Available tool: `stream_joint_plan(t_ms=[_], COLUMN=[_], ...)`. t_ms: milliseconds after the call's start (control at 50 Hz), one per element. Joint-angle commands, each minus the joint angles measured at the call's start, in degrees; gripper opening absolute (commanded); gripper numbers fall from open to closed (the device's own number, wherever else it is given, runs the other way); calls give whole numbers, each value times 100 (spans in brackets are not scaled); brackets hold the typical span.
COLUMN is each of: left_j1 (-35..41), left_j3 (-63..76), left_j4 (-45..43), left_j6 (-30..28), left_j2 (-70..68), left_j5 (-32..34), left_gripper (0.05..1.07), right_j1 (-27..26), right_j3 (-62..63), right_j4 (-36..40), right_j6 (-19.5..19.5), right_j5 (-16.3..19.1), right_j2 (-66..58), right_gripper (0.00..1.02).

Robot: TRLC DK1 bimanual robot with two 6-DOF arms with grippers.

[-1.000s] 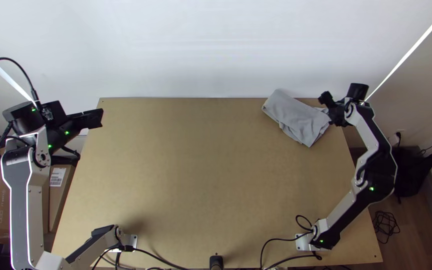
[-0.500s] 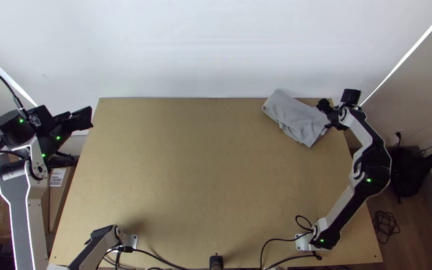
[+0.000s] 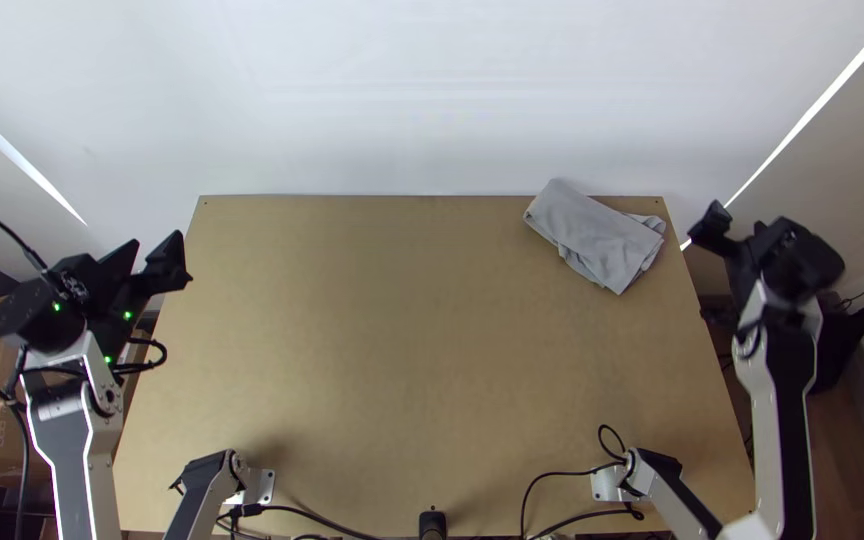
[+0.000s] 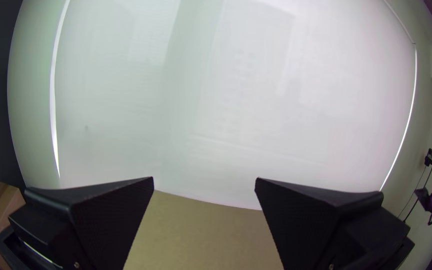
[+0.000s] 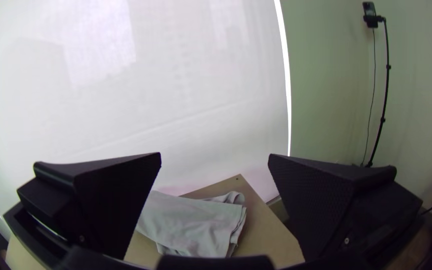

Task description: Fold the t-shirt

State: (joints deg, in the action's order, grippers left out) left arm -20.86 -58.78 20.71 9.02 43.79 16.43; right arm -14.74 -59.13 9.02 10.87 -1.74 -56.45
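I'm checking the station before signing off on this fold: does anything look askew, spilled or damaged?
The folded grey t-shirt looks a little off: it lies at an angle near the far right corner of the table, and its layers are uneven at the end nearest that corner. I see no spill or damage.

the white backdrop (image 3: 432, 100) glows brightly, with soft shadows on the table (image 3: 382, 350).

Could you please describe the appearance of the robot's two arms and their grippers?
Both arms have silver-grey or white links with black joints. The left gripper and right gripper each have two wide, flat black fingers with textured inner faces. Small green lights and a looping black cable mark the left arm.
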Motion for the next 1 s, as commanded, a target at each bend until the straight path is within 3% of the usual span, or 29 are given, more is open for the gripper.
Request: stream_joint_plan(t_ms=[0, 200, 340, 440, 500, 800, 980], left_j1=[-14, 91, 205, 188, 205, 531, 785], left_j3=[535, 1888, 2881, 3567, 3505, 4490, 4938], left_j4=[-278, -717, -805, -805, -375, -761, -911], left_j6=[74, 65, 136, 136, 232, 461, 452], left_j2=[-529, -2147, -3439, -4414, -4388, -4388, -4379], left_j5=[-43, -104, -104, -104, -228, -368, -395], left_gripper=[103, 102, 102, 102, 102, 102, 102], right_j1=[-11, 200, 226, 393, 578, 1931, 2186], right_j3=[552, 904, 1765, 2433, 2776, 4516, 5043], right_j4=[171, 821, 619, 496, 540, 136, 109], right_j6=[-463, -630, -595, -332, -305, -718, -499], right_j5=[-20, -37, -72, -81, -160, -371, -538], right_j2=[1118, 2647, 3430, 4036, 4317, 5706, 5662], right_gripper=[99, 99, 99, 99, 99, 99, 99])
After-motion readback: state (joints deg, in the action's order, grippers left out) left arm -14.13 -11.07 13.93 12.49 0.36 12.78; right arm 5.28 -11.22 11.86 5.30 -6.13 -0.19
